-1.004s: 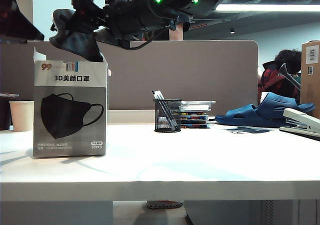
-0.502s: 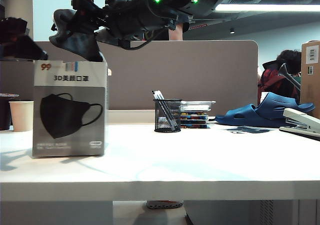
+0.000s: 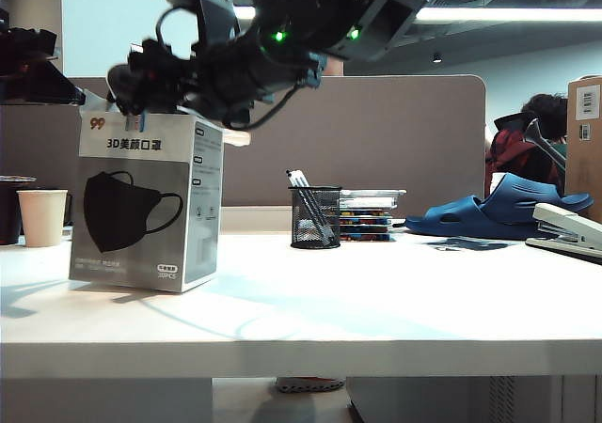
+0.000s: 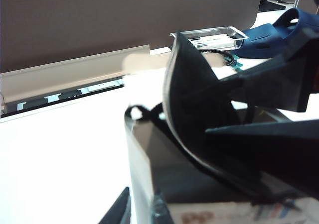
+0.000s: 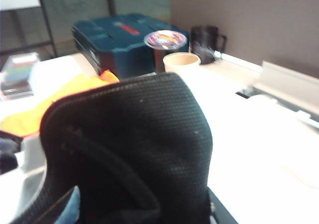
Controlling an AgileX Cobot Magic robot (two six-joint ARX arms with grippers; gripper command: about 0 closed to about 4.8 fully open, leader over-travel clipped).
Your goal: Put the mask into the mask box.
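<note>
Mask box is seen standing upright at the left of the exterior view, on the white table, a paper cup just beside it. Right gripper is held directly over the box's open top, reaching across from the upper middle. The mask is seen standing in the box opening, its loop draped over the rim. Left gripper is poised beside the mask at the box top; whether it pinches the mask cannot be told. Right gripper is more than half open.
</note>
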